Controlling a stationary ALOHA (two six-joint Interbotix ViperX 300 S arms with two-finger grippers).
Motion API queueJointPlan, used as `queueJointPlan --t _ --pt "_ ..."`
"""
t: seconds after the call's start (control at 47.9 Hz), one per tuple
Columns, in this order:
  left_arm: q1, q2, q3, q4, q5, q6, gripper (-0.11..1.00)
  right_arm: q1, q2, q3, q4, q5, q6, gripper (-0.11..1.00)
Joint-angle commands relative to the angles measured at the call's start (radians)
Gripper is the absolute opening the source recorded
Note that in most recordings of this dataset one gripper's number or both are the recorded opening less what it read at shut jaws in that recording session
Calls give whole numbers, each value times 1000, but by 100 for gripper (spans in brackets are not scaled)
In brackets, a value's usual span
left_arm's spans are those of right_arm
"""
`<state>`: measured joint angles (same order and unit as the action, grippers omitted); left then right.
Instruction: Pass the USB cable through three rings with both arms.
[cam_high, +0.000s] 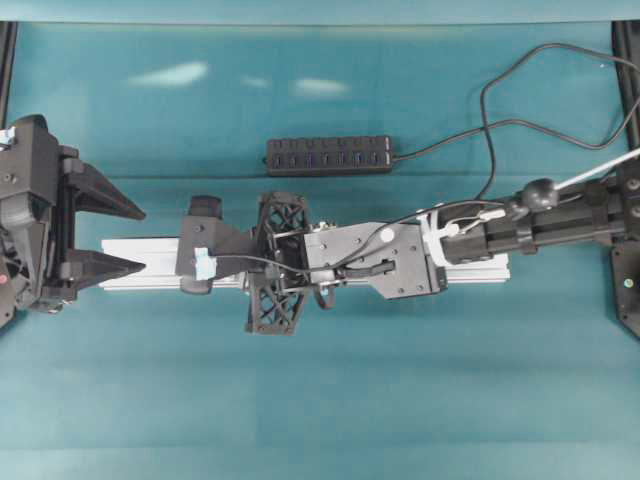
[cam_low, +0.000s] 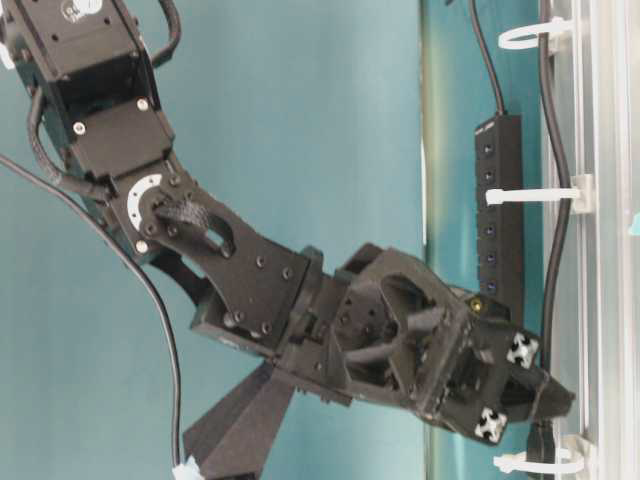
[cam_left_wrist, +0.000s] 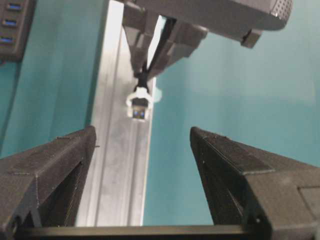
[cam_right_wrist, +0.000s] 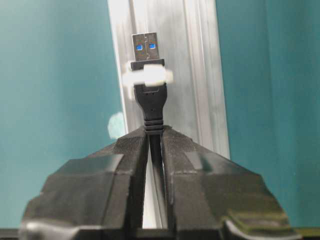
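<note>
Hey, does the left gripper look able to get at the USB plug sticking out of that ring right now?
Probably yes. The left gripper is open and lined up along the rail, and the USB plug pokes through the ring toward it with nothing between.

rings under arm — hidden overhead, cable cropped

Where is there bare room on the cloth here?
Bare teal cloth runs wide below the aluminium rail, and a strip above the USB hub. Crowded along the rail: right claw holding the USB cable, left claw facing it.

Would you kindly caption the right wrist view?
Right gripper pushes the USB cable plug through a ring on the rail.
</note>
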<state>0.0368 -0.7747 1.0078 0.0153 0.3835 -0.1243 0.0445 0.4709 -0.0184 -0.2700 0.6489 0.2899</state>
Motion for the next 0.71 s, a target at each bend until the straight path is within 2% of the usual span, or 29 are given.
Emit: queueJointPlan --t 0.0,0.439,0.689 --pt "-2 -2 -11 2 -8 2 83 0 -2 -21 -2 -6 -8 -8" --pt "-51 43 34 0 -28 -3 82 -11 6 -29 -2 -18 -6 -8" --pt "-54 175 74 2 -227 0 83 -11 3 -25 14 -34 -3 -8"
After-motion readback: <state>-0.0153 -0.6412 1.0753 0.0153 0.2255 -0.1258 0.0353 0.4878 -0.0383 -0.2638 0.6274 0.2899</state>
